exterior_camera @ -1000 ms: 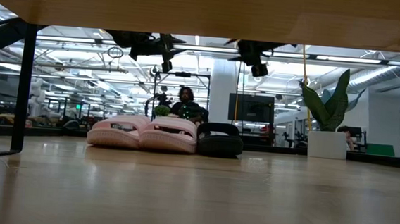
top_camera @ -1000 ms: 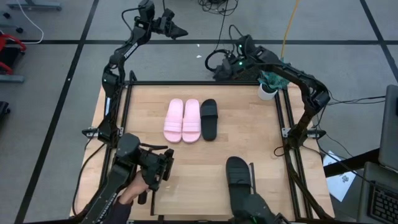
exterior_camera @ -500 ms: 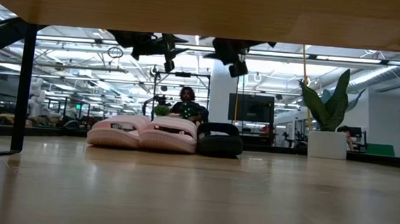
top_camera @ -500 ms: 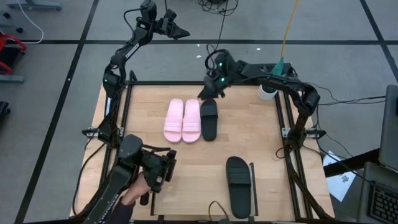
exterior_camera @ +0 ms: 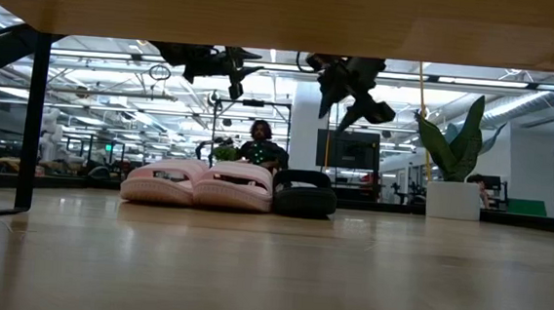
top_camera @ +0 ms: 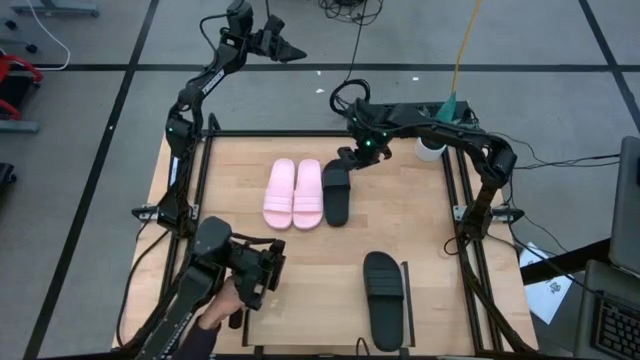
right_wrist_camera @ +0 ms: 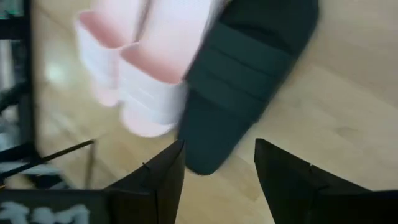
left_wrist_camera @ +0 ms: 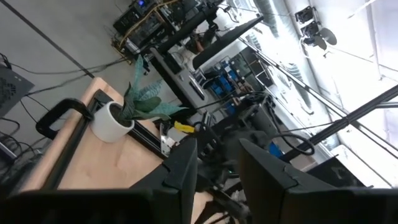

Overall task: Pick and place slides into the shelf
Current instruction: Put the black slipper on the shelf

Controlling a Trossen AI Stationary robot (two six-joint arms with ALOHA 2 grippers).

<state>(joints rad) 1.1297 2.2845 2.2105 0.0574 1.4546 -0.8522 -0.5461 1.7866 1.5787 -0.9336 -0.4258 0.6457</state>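
pink slides: The two pink slides (top_camera: pixel 294 193) lie side by side in the middle of the surface (top_camera: pixel 240 250), and they touch each other.
black slide by pink: One black slide (top_camera: pixel 336 190) lies right next to the pink pair, on the side nearer the right arm.
other black slide: The second black slide (top_camera: pixel 384 296) lies well apart from the rest, near the front edge, beside a thin black rail (top_camera: pixel 407 298).
shelf: I cannot tell for sure which part is the shelf. From the low view a wood board (exterior_camera: pixel 287 9) hangs over the top.
right claw: The right claw (top_camera: pixel 347 158) floats well above the far end of the black slide by the pink pair. Its two fingers stand apart and hold nothing.
left claw: The left claw (top_camera: pixel 292 52) waits up high, off past the far edge. Its fingers are apart and hold nothing.
how a slide feels: I think a slide is light and a bit squishy, like foam. It should bend some but not break.
where to grab: The wide strap (right_wrist_camera: pixel 239 62) looks like the best spot, or one side edge. The flat sole may be too wide to pinch.
watch out: The black slide sits tight against a pink one, so a finger may bump the pink one.
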